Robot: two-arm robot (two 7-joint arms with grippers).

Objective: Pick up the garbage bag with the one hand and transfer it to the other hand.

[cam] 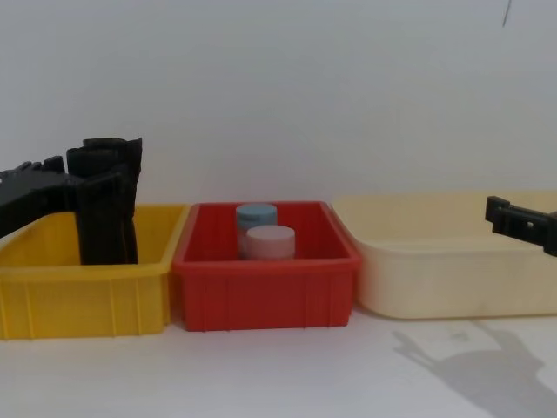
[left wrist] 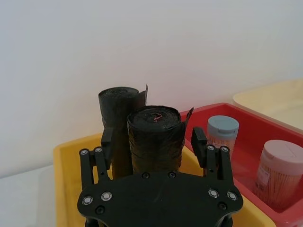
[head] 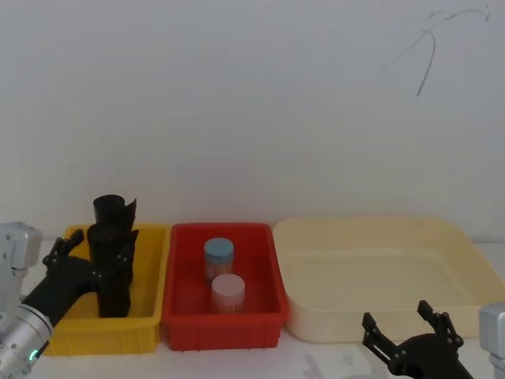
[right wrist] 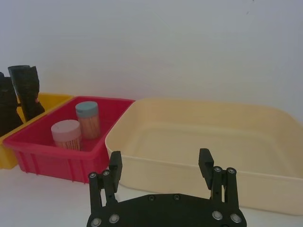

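Two black garbage bag rolls stand upright in the yellow bin [head: 148, 312]. The nearer garbage bag [left wrist: 155, 142] [head: 113, 290] [cam: 106, 233] has my left gripper [left wrist: 154, 137] [head: 99, 253] [cam: 83, 185], the one on the green-ringed arm, around its upper part. That gripper is open, with a finger on each side of the roll and a small gap showing at one finger. The second roll [left wrist: 118, 118] stands just behind it. My right gripper [head: 410, 332] [right wrist: 160, 163] hangs open and empty low at the right, in front of the cream tub.
A red bin [head: 221, 328] beside the yellow one holds two capped jars, one blue-lidded [head: 218, 257] and one pink-lidded [head: 227, 292]. A large cream tub [head: 379, 272] stands to the right. A white wall runs close behind the bins.
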